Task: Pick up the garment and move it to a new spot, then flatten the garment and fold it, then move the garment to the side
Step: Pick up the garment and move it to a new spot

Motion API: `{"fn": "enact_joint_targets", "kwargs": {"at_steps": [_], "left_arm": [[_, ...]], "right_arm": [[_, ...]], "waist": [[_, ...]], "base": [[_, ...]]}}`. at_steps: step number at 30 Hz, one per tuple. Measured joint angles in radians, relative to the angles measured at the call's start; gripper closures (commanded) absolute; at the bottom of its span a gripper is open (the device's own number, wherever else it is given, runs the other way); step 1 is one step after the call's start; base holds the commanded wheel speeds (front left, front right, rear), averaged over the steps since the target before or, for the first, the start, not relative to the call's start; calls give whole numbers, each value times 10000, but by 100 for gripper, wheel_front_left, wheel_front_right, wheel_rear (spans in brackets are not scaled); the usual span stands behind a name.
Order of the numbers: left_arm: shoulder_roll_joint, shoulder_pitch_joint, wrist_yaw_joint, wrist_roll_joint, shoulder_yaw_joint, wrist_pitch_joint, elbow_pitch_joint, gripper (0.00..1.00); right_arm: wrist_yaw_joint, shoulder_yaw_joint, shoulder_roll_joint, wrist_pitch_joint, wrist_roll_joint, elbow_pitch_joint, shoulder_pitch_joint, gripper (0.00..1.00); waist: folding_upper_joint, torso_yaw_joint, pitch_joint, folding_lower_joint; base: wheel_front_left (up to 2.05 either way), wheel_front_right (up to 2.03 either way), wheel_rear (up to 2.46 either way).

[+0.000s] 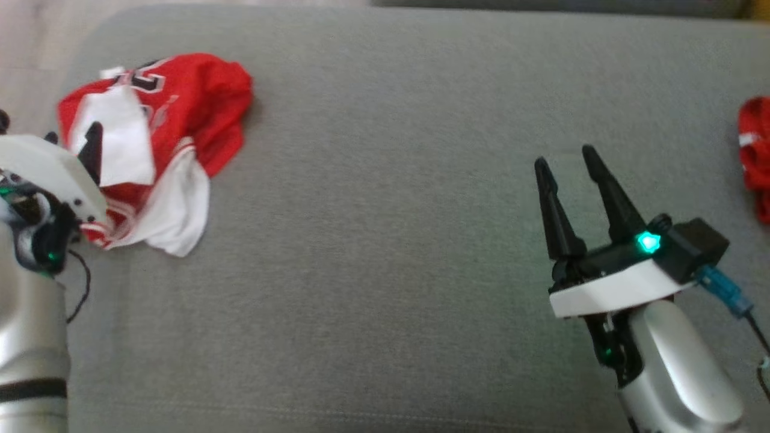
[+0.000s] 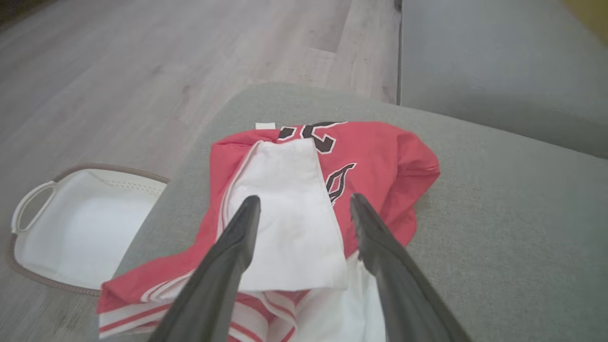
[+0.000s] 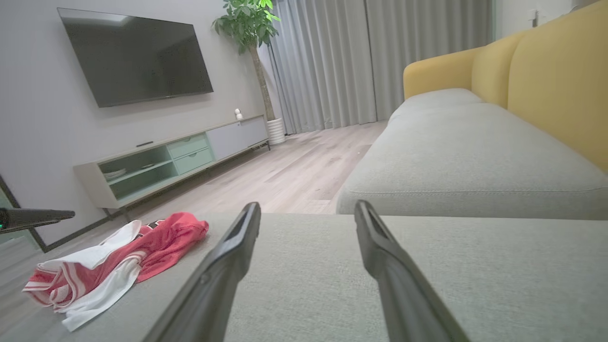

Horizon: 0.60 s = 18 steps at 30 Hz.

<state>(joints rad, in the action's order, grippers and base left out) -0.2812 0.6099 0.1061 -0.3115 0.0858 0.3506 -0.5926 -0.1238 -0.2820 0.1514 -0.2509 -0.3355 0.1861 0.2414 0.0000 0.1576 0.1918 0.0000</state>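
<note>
Nearest, the right gripper hovers over the bare grey cushion, its two dark fingers apart and empty. The left gripper, fingers also apart, hangs over a crumpled red-and-white garment lying at the cushion's left end. Beyond that edge, a white basket sits on the wooden floor.
</note>
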Motion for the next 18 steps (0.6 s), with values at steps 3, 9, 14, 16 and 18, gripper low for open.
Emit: {"fn": "enact_joint_targets", "kwargs": {"at_steps": [3, 9, 14, 16, 18], "left_arm": [[-136, 545, 4, -42, 33, 0, -867, 0], [-468, 1016, -198, -15, 127, 489, -2863, 0], [-717, 1156, -207, 19, 67, 849, -3904, 0], [-813, 1352, -272, 19, 52, 880, -4155, 0], [-823, 1445, -274, 21, 17, 825, -4349, 73]], "right_arm": [[0, -54, 117, 0, -79, -59, 247, 0], [0, -198, 169, 0, -169, -71, 552, 0], [0, -190, 174, 0, -171, -121, 622, 0], [0, -159, 180, 0, -171, -119, 618, 0], [0, -96, 178, 0, -171, -117, 618, 0]], "waist": [[0, -395, 356, 0], [0, -1157, 980, 0], [0, -1575, 1329, 0], [0, -1624, 1374, 0], [0, -1590, 1333, 0]], "base": [[0, 0, 0], [0, 0, 0], [0, 0, 0], [0, 0, 0], [0, 0, 0]]}}
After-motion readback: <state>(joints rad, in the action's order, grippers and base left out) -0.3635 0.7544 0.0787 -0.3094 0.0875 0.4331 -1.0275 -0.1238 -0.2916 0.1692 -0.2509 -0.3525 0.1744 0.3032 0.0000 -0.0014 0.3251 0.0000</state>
